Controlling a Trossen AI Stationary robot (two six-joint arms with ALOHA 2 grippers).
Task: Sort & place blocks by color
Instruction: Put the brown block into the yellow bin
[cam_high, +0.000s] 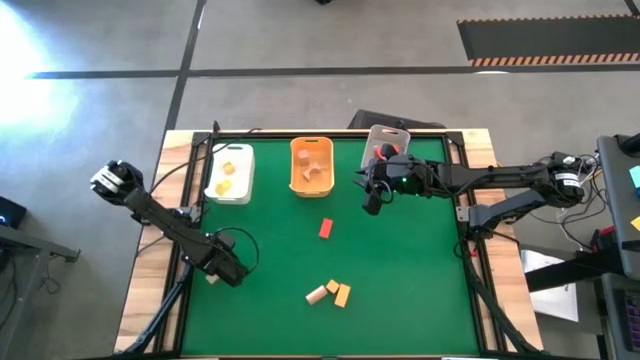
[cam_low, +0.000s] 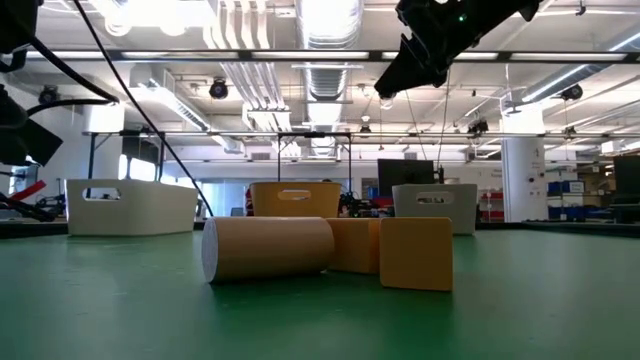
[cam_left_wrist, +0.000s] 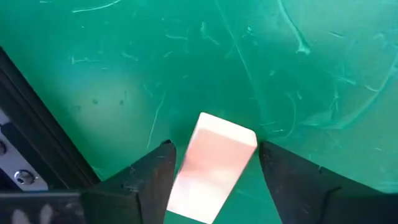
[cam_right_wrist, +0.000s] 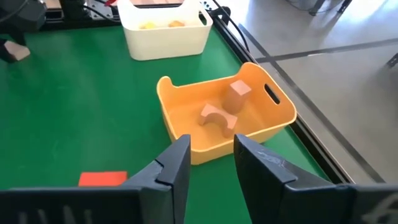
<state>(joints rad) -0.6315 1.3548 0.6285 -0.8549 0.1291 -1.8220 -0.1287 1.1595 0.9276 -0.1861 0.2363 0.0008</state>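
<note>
Apparently the left hand (cam_left_wrist: 211, 171) straddles a pale block (cam_left_wrist: 214, 165) (contact unclear), fingers apart; closing off-centre could twist it, while the right hand (cam_right_wrist: 211, 165) hovers empty, slightly parted.

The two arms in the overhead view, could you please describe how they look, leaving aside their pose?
Both arms are dark, slender and jointed, with black cables running along them. The left gripper and right gripper have flat, dark, wedge-shaped fingers. A small green light glows near the right wrist.
</note>
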